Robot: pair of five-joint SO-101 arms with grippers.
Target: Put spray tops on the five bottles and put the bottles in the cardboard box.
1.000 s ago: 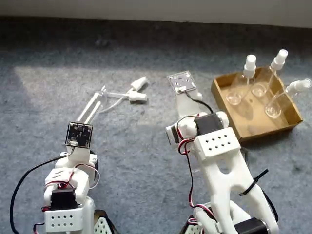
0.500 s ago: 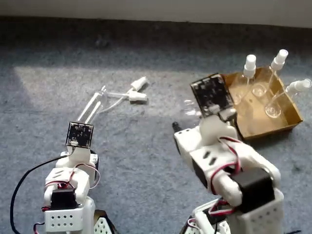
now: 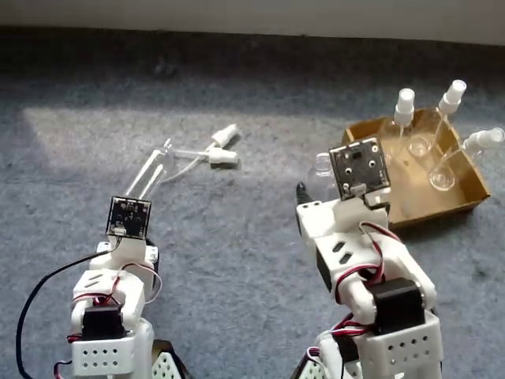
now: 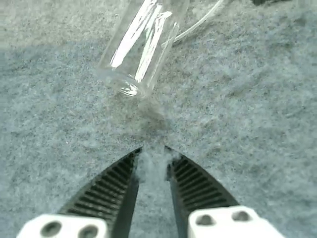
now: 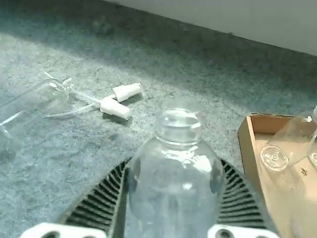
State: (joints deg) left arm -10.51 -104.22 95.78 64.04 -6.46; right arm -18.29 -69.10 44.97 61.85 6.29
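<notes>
The right gripper [image 5: 176, 167] grasps an uncapped clear bottle [image 5: 177, 148] just beside the cardboard box [image 3: 430, 215] holding three topped bottles [image 3: 404, 118]. The left gripper [image 4: 152, 151], slightly parted and empty, hovers near a fallen bottle [image 4: 141, 49] on the grey surface [image 3: 237, 237].

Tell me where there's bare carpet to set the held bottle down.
Bare carpet lies between the lying bottle and the held bottle, nearer than the spray tops; also beyond them toward the wall. The cardboard box is crowded with three capped bottles.

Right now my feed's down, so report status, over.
Right claw shut on uncapped bottle, near cardboard box. Left claw slightly open, empty, by lying bottle. Two spray tops loose on carpet.
</notes>
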